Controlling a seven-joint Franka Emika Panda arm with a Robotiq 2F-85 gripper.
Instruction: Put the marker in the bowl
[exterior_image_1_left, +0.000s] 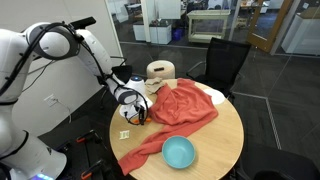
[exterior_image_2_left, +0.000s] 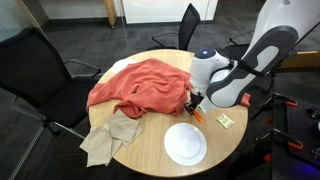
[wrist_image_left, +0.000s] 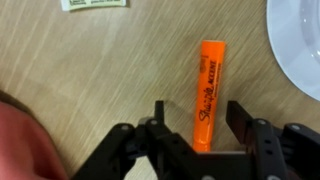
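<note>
Here, your gripper (wrist_image_left: 199, 115) straddled the orange marker (wrist_image_left: 209, 90), jaws apart, grasp not yet made.
The marker lay flat on the table (wrist_image_left: 80, 80); next you needed to close, lift, and carry it to the bowl (exterior_image_1_left: 179, 152), seemingly well apart.

Your gripper (exterior_image_1_left: 133, 116) hangs low over the round desk (exterior_image_1_left: 225, 135), beside the red cloth (exterior_image_1_left: 175, 112); the teal bowl (exterior_image_1_left: 179, 152) sits apart, near the closest edge.
</note>
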